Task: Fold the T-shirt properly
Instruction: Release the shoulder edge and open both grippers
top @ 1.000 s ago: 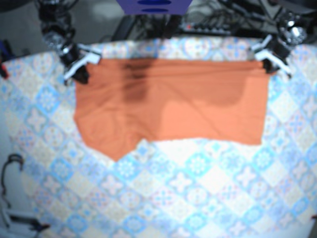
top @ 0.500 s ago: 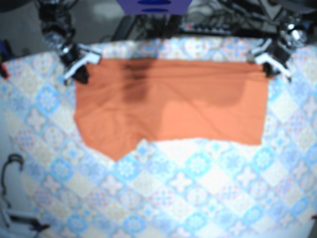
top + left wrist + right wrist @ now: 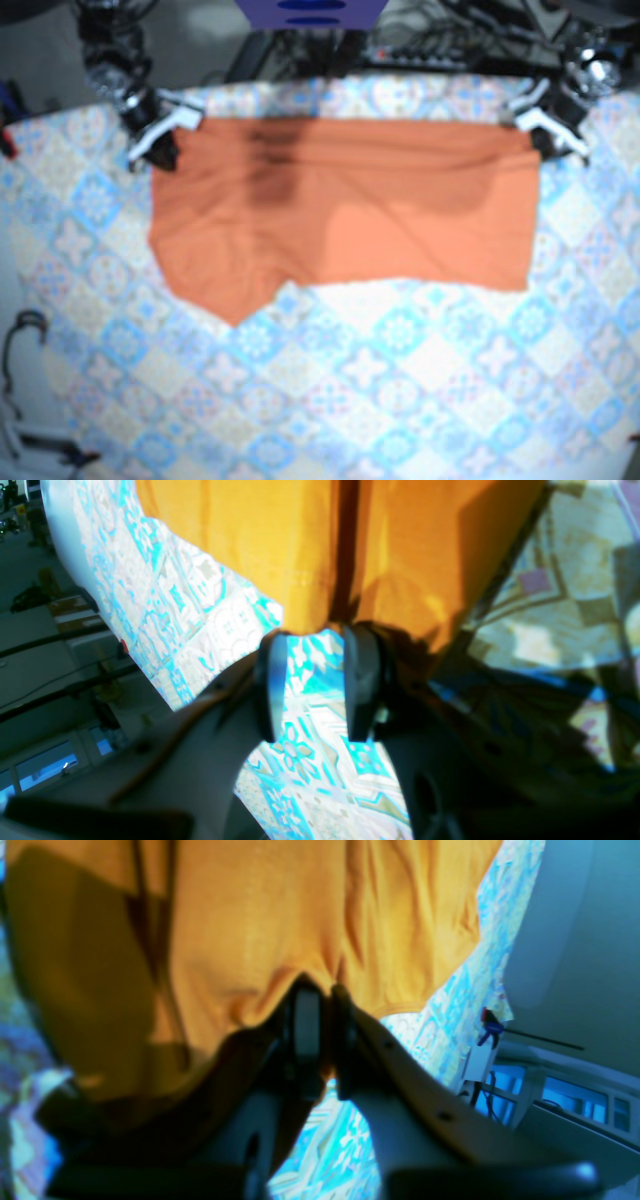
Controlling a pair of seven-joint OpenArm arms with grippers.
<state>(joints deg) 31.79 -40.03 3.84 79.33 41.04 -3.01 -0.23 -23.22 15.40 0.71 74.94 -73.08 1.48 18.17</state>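
The orange T-shirt (image 3: 340,210) lies folded into a wide band across the far half of the patterned table. In the base view my right gripper (image 3: 160,140) sits at the shirt's far left corner. The right wrist view shows that gripper (image 3: 324,990) shut, with the orange cloth (image 3: 250,930) pinched between its fingers. My left gripper (image 3: 548,122) is at the shirt's far right corner. In the left wrist view it (image 3: 317,635) stands open, its fingertips just at the shirt's hem (image 3: 250,540), with bare tablecloth showing between them.
The blue-patterned tablecloth (image 3: 400,380) covers the table. A black cable (image 3: 20,340) loops at the near left edge. A blue clamp (image 3: 490,1027) holds the cloth at the table's edge. Wires and equipment lie beyond the far edge (image 3: 440,45).
The left gripper has drawn slightly back from the far right corner, and the shirt's edge there now lies flatter. The right gripper has stayed put.
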